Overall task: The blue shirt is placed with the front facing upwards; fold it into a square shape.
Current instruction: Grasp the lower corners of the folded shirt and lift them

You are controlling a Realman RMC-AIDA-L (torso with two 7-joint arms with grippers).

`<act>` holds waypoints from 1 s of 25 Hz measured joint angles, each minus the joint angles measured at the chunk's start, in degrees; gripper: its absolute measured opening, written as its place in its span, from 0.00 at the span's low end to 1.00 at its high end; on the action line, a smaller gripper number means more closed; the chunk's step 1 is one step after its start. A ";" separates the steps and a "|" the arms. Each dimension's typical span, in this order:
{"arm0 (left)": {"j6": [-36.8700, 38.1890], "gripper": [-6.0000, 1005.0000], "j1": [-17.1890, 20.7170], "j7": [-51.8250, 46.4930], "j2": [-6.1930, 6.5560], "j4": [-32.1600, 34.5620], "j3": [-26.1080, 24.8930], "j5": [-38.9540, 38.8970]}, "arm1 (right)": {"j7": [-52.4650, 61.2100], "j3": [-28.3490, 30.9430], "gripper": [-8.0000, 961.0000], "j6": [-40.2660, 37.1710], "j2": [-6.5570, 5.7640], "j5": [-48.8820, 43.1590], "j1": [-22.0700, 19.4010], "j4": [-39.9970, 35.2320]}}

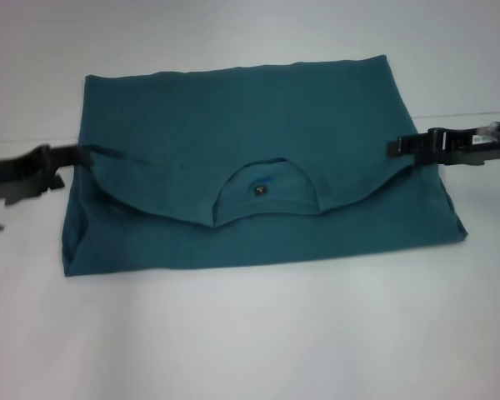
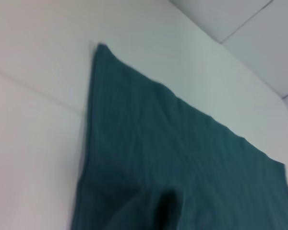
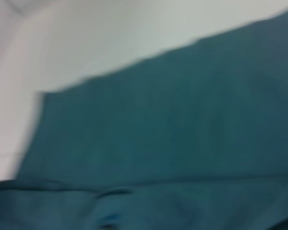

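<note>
— Blue shirt [image 1: 233, 125]: where does it lie?
— Flat on the white table [image 1: 250, 333], folded into a broad rectangle. The collar [image 1: 262, 190] with its small dark neck tag [image 1: 260, 191] faces up near the middle, on a flap whose curved edge lies over the lower layer.
— And the grippers?
— The left gripper [image 1: 77, 158] reaches in from the shirt's left edge, about level with the collar fold, its tip touching the cloth there. The right gripper [image 1: 397, 147] meets the right edge at much the same height.
— Are they holding it?
— I cannot tell. Both tips sit right at the fabric's edge, but how the jaws stand is not clear.
— The wrist cameras?
— The left wrist view shows the shirt [image 2: 182, 158] spread on the table; the right wrist view is mostly teal cloth [image 3: 173, 134].
</note>
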 joint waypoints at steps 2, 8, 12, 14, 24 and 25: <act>1.76 0.71 1.90 0.29 0.11 -0.03 0.00 -2.93 | -2.85 1.93 0.78 -4.20 0.00 6.03 -2.30 -0.47; 5.83 0.71 6.68 1.44 0.40 -0.63 0.00 -7.98 | -9.54 6.85 0.78 -15.61 -0.22 20.17 -9.57 0.09; 7.26 0.70 8.62 3.86 0.53 -2.24 -0.22 -8.90 | -14.01 8.30 0.78 -20.75 0.09 23.05 -12.84 0.42; 7.61 0.70 9.06 6.69 0.57 -3.38 -1.11 -9.36 | -15.09 8.72 0.78 -22.16 0.01 23.22 -13.81 1.51; 4.84 0.70 8.15 10.51 1.26 -8.88 -2.63 -9.16 | -17.13 9.98 0.78 -20.66 -0.38 23.05 -14.26 4.04; 4.30 0.70 7.89 10.65 1.26 -9.30 -2.49 -9.14 | -17.14 9.98 0.78 -20.47 -0.39 23.05 -14.26 4.17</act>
